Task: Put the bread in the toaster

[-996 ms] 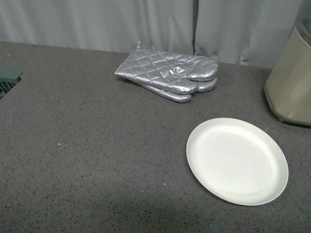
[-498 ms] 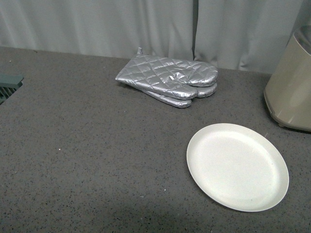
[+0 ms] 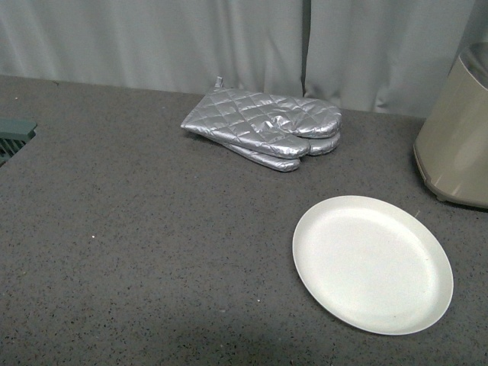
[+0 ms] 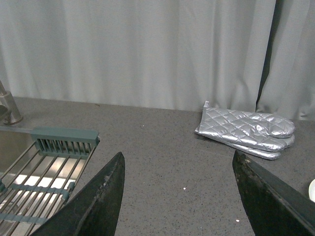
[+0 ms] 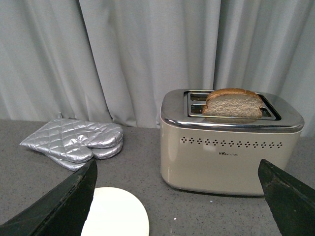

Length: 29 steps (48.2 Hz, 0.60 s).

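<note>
The left gripper (image 4: 179,196) is seen with its two dark fingers (image 4: 93,206) spread wide over the grey counter (image 4: 162,147). Silver mitts (image 4: 246,132) are stacked on the counter before the curtain (image 4: 138,49). Well apart from the mitts, a green rack (image 4: 44,167) is set over a sink, beside a faucet base (image 4: 10,110).

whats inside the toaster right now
A slice of bread stands in one slot of the toaster, its top sticking out. The lower part of the slice is hidden inside; the other slot looks empty.

All three views face the curtain, sharing the oven mitts (image 3: 263,126).
</note>
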Each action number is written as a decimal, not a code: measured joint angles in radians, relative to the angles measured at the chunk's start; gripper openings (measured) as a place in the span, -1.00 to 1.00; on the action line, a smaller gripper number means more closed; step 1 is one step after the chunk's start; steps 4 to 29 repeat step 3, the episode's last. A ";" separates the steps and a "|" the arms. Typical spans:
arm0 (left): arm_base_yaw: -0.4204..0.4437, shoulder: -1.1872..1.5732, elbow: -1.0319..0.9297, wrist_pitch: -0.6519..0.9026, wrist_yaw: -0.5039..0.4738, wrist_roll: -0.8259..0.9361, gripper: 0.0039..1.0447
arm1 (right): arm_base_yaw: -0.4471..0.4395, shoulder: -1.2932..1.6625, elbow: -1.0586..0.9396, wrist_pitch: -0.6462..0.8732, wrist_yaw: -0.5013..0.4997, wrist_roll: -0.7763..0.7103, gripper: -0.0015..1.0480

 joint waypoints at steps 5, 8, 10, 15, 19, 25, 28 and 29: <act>0.000 0.000 0.000 0.000 0.000 0.000 0.24 | 0.000 0.000 0.000 0.000 0.000 0.000 0.82; 0.000 0.000 0.000 0.000 0.000 0.000 0.24 | 0.000 0.000 0.000 0.000 0.000 0.000 0.82; 0.000 0.000 0.000 0.000 0.000 0.000 0.24 | 0.000 0.000 0.000 0.000 0.000 0.000 0.82; 0.000 0.000 0.000 0.000 0.000 0.000 0.24 | 0.000 0.000 0.000 0.000 0.000 0.000 0.82; 0.000 0.000 0.000 0.000 0.000 0.000 0.24 | 0.000 0.000 0.000 0.000 0.000 0.000 0.82; 0.000 0.000 0.000 0.000 0.000 0.000 0.24 | 0.000 0.000 0.000 0.000 0.000 0.000 0.82; 0.000 0.000 0.000 0.000 0.000 0.000 0.24 | 0.000 0.000 0.000 0.000 0.000 0.000 0.82; 0.000 0.000 0.000 0.000 0.000 0.000 0.24 | 0.000 0.000 0.000 0.000 0.000 0.000 0.82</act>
